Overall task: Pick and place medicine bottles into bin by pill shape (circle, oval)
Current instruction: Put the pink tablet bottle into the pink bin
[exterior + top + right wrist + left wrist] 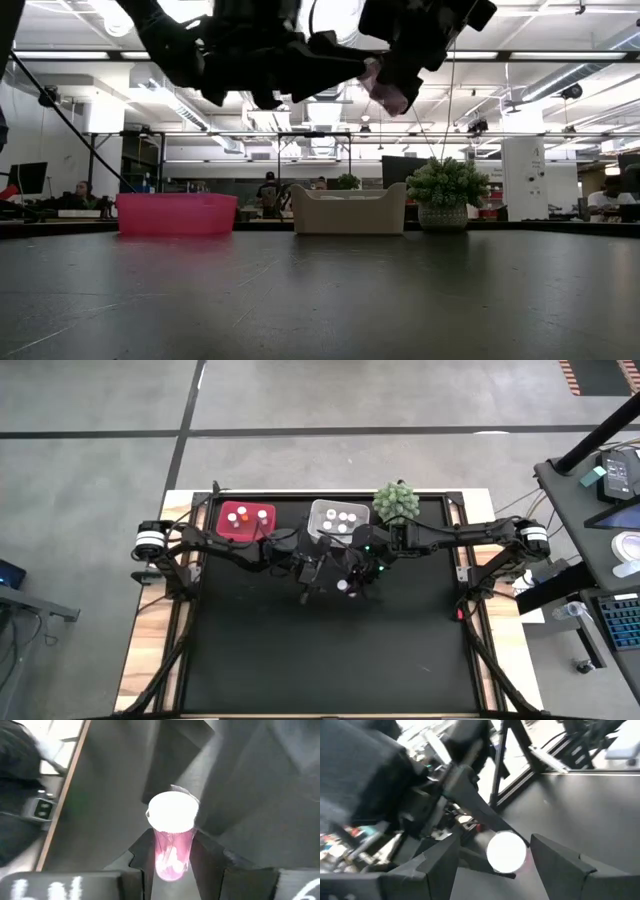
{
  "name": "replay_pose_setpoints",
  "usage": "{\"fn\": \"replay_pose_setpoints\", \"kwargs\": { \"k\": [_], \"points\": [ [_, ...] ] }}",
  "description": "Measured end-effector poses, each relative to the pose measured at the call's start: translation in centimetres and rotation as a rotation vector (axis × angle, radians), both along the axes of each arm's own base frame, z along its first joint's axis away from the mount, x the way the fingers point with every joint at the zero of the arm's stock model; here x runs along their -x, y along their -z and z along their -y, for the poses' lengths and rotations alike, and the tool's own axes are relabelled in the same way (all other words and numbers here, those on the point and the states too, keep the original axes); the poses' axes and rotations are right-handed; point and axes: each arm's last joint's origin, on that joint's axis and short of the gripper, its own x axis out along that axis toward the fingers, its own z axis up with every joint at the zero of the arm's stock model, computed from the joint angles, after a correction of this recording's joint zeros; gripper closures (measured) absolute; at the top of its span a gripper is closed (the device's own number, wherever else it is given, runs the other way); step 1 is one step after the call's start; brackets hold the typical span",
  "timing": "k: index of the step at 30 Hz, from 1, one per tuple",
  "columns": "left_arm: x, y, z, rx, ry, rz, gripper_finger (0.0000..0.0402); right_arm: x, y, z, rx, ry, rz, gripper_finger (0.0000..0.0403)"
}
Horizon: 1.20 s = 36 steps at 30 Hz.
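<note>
Two bins stood at the far edge of the black desk point(330, 660): a red bin point(246, 521) at about eleven o'clock from the desk's centre and a grey-white bin point(340, 520) at about twelve. Three white-capped bottles point(247, 515) stood in the red one, and about five more bottles point(342, 517) in the grey-white one — the caps crowd together, so that count is rough. One green spiky plant point(397, 503) sat in its pot just beside the grey-white bin, at about one o'clock.

Both arms met above the middle of the desk, in front of the bins. The right hand point(172, 851) was clenched on one pink-bodied bottle point(172, 845) with a white cap, held up in the air clear of the desk. The left hand point(492, 855) hung close by, its fingers point(440, 857) spread apart with the same white cap showing between them — not touching it, as far as I could see.

From desk height the two arms crossed overhead and hid the upper part of the room; the bins and plant stood clear beneath them. A few people sat far behind.
</note>
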Motion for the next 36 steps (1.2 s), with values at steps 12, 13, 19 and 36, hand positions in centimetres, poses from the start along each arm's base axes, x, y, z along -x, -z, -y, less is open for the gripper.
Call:
{"fn": "replay_pose_setpoints", "kwargs": {
  "k": [12,13,19,36],
  "points": [
    [-2.5,0.4,0.0,0.027,0.103,-0.085,0.0173,0.5,0.2,0.9,-0.17,0.037,-0.084,0.0305],
    [-2.4,0.4,0.0,0.027,0.102,-0.085,0.0173,0.5,0.2,0.9,-0.169,0.036,-0.089,0.0305],
    [-1.5,-0.2,-0.2,0.059,-0.007,-0.096,0.0183,0.5,0.4,1.2,-0.06,0.083,-0.079,0.0305],
    [0.2,-1.2,-0.8,0.307,-0.311,-0.273,0.021,-0.1,0.0,0.0,0.288,0.161,0.016,0.0315]
  ]
}}
